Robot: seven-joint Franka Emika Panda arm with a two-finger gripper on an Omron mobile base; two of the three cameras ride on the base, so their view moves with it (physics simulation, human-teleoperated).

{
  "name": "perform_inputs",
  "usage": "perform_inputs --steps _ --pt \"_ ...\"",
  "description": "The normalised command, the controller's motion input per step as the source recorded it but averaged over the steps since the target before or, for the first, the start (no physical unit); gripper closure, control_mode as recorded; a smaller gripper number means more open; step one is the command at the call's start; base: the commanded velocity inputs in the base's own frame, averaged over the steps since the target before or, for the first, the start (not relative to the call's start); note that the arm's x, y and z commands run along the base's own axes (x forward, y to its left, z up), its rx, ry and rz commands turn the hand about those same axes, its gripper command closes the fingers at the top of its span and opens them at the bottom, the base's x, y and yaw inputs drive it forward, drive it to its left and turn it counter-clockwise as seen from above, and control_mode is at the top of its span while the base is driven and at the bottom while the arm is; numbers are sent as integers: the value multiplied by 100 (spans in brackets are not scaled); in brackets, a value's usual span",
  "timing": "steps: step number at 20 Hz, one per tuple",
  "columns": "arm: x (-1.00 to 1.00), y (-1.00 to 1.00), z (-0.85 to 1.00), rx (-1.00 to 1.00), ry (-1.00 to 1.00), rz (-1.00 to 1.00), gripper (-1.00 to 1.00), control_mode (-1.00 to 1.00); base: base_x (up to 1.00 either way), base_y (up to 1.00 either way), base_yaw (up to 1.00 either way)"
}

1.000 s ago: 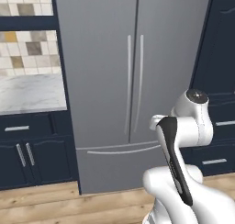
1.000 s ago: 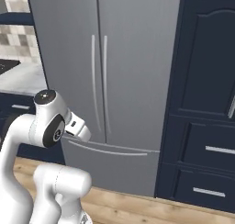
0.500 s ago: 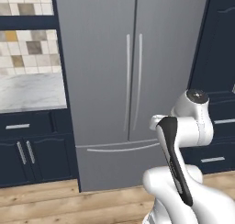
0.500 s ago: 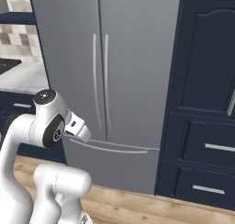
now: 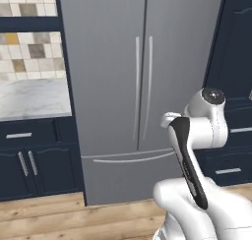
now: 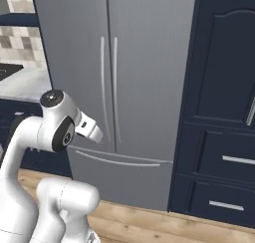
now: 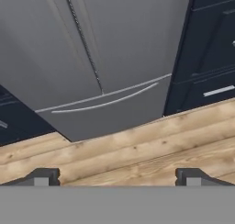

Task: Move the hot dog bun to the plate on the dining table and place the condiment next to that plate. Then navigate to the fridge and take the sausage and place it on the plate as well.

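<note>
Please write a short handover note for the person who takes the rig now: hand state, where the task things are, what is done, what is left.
Hand: open, empty, low over the wooden floor, pointing at the fridge's bottom drawer.
Fridge: straight ahead, both doors and the drawer shut; marble counter on one side, navy cabinets on the other.
Done: the base stands before the fridge.
Left: open a door, take the sausage, bring it to the plate.

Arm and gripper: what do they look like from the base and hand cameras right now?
The arm is glossy white with rounded, bulbous links, a dark grey disc capping the joint and a black strip running down the link below it. No loose cables show. The gripper has two small, blocky dark grey finger tips.
</note>
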Motion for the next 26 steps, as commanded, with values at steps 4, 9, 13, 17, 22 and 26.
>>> perform_inputs --steps 4,9,13,17,22,26 --pt "75 0 72 -5 -1 0 -100 -100 0 0 0" --pt "79 -13 54 -3 -1 1 -100 -100 0 0 0" --pt "57 -14 16 0 -6 6 -100 -100 0 0 0" --pt "51 -1 0 0 -10 11 -100 -100 0 0 0" --pt "48 0 -12 0 -8 11 -100 -100 0 0 0" --pt "38 4 -18 -5 -18 0 -100 -100 0 0 0"
